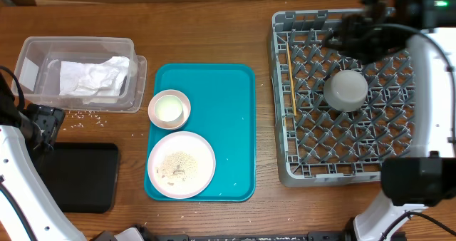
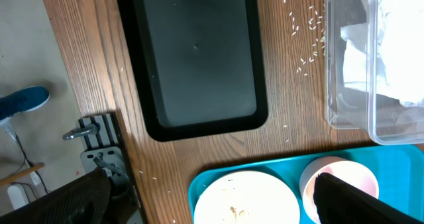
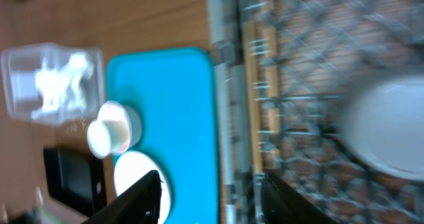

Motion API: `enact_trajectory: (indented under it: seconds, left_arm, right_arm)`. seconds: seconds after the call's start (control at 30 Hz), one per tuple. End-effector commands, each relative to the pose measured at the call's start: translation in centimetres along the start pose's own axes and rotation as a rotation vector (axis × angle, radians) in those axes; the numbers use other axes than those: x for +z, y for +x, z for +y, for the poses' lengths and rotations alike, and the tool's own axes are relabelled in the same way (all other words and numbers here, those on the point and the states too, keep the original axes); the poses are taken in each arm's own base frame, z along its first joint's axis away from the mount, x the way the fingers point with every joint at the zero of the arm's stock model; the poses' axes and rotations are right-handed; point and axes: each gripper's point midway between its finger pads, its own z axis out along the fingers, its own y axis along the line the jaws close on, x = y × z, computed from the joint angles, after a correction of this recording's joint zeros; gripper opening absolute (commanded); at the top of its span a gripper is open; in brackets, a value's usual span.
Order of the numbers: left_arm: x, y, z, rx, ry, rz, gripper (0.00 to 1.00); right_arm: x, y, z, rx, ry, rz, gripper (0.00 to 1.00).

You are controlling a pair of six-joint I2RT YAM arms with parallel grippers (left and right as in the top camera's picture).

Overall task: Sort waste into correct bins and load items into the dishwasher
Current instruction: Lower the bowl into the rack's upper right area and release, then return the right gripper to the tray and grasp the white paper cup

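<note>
right gripper (image 3: pixel 211 183) is spread and empty over the dish rack (image 1: pixel 281 91), left gripper (image 2: pixel 211 191) is gaping high over the black tray, well clear of the pink bowl (image 1: pixel 169 109).

The worktop (image 1: pixel 214 27) is grained wood. The tub (image 1: pixel 32 66) is clear glossy plastic, the napkins (image 1: pixel 89 77) crumpled paper. The black tray (image 1: pixel 78 177) looks matt, the teal tray (image 1: pixel 228 113) smooth, the rack (image 1: pixel 279 91) grey plastic.

teal tray (image 1: pixel 231 113) on wooden table (image 1: pixel 199 27), blue object (image 2: pixel 23 101) on floor beside table edge
</note>
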Motion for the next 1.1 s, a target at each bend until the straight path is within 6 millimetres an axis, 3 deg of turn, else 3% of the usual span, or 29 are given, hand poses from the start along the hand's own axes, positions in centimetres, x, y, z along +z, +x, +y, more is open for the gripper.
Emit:
enact_trajectory:
  seconds: [0.0, 0.07, 0.1, 0.13, 0.27, 0.47, 0.7, 0.83, 0.93, 1.07]
  left_arm:
    - [-0.3, -0.2, -0.1, -0.014, 0.006, -0.009, 1.00]
    - [-0.3, -0.2, -0.1, -0.014, 0.006, -0.009, 1.00]
    - [-0.3, -0.2, -0.1, -0.014, 0.006, -0.009, 1.00]
    - [-0.3, -0.2, -0.1, -0.014, 0.006, -0.009, 1.00]
    - [-0.3, -0.2, -0.1, -0.014, 0.006, -0.010, 1.00]
    - [-0.3, -0.2, -0.1, -0.014, 0.006, -0.009, 1.00]
    - [-0.3, -0.2, -0.1, -0.014, 0.006, -0.010, 1.00]
    - [-0.3, -0.2, -0.1, -0.014, 0.006, -0.009, 1.00]
    - [-0.3, -0.2, -0.1, -0.014, 0.006, -0.010, 1.00]
    - [-0.3, -0.2, -0.1, -0.014, 0.006, -0.009, 1.00]
  right_arm:
    - [4.1, 2.1, 9.4, -0.160, -0.086, 0.021, 0.51]
    - [6.8, 3.6, 14.0, -0.242, -0.094, 0.016, 0.58]
    - [9.7, 5.2, 16.9, -0.290, -0.048, 0.002, 0.61]
    - [11.5, 6.3, 18.2, -0.321, -0.015, -0.003, 0.62]
    - [18.8, 11.4, 21.1, -0.392, 0.124, 0.008, 0.64]
    - [24.3, 16.3, 21.8, -0.455, 0.159, 0.105, 0.63]
    - [27.7, 17.5, 20.0, -0.433, 0.209, 0.156, 0.63]
    - [28.0, 17.2, 20.2, -0.429, 0.201, 0.144, 0.62]
    - [28.1, 17.0, 20.5, -0.429, 0.191, 0.134, 0.51]
    - [28.5, 16.9, 20.6, -0.430, 0.180, 0.123, 0.47]
